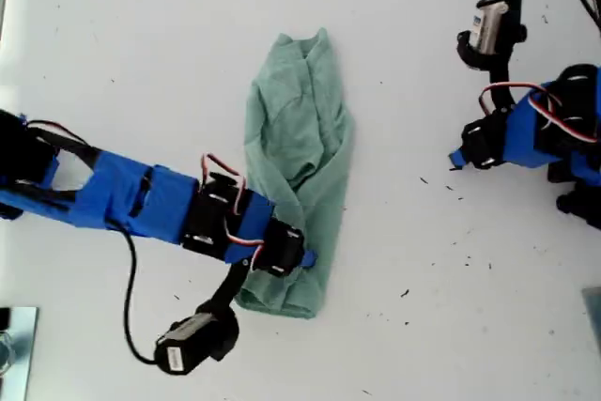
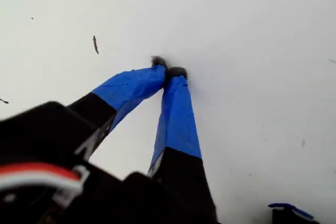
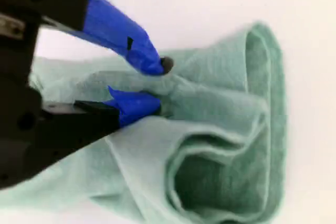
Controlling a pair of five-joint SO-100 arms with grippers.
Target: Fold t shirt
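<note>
— What's there besides the work itself?

— A plain white surface (image 1: pixel 141 63), matte and evenly lit, filling almost the whole exterior view.

— Clean?

— Not quite. Small dark specks (image 1: pixel 465 251) are scattered toward the exterior view's right.

— Anything at the edges?

— A shiny metallic object (image 1: pixel 14 349) at the exterior view's lower left corner, cut off. I cannot tell what it is.
</note>
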